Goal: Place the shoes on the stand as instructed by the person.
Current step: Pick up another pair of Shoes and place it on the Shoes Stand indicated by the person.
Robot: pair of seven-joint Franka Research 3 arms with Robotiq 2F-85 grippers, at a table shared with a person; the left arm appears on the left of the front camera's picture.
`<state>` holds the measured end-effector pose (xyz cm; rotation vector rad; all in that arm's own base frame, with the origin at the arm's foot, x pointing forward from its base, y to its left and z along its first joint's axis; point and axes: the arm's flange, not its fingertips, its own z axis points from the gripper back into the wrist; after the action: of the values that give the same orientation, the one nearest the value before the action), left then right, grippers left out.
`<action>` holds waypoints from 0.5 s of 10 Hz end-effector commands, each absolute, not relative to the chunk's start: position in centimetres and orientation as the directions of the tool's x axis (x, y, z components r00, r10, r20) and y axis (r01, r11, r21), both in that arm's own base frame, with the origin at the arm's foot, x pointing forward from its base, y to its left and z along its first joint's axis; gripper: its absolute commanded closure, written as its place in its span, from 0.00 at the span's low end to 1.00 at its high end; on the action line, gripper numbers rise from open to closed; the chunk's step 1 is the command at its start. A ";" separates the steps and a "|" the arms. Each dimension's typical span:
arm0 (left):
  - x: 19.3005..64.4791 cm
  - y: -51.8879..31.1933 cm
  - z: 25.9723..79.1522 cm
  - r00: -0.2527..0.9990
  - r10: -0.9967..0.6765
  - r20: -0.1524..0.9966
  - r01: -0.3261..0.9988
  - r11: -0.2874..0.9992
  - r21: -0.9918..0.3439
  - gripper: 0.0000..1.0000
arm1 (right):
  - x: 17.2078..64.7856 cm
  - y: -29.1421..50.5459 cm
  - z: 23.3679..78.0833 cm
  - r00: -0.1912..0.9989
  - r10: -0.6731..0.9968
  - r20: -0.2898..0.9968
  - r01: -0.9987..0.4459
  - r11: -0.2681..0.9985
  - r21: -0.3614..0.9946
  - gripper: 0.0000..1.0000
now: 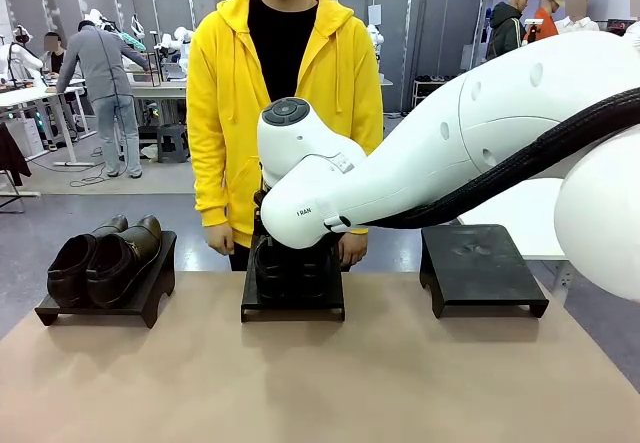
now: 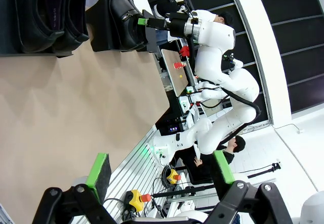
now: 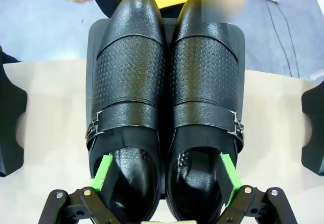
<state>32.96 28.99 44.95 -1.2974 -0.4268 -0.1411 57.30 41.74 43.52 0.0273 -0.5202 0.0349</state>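
Right claw (image 3: 164, 178) spread, fingers just above glossy pair (image 3: 164, 107) on middle stand (image 3: 98, 37); lift straight w/o dragging; left claw (image 2: 159, 171) open, empty.

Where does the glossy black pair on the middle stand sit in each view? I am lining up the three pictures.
Front view: the glossy black pair is at centre, mostly behind the right arm's wrist.
Left wrist view: near the top, left of centre, at the right gripper.
Right wrist view: centre, with one green pad above each shoe opening.
Shared landmark: the middle stand.
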 end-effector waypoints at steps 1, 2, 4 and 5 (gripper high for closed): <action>32.5 28.6 45.0 0.912 0.129 0.389 0.341 0.283 -0.896 0.00 | 57.2 41.8 43.5 0.867 0.031 0.498 -0.045 0.999 0.015 0.00; 32.5 28.6 45.0 0.912 0.129 0.389 0.341 0.283 -0.896 0.00 | 57.2 41.8 43.5 0.867 0.031 0.498 -0.045 0.999 0.015 0.00; 32.5 28.6 45.0 0.912 0.129 0.389 0.341 0.283 -0.896 0.00 | 57.2 41.8 43.5 0.867 0.031 0.498 -0.045 0.999 0.015 0.00; 32.5 28.6 45.0 0.912 0.129 0.389 0.341 0.283 -0.896 0.00 | 57.2 41.8 43.5 0.867 0.031 0.498 -0.045 0.999 0.015 0.00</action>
<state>32.96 28.99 44.95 -1.2974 -0.4268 -0.1411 57.19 41.88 43.51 0.0270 -0.5193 0.0380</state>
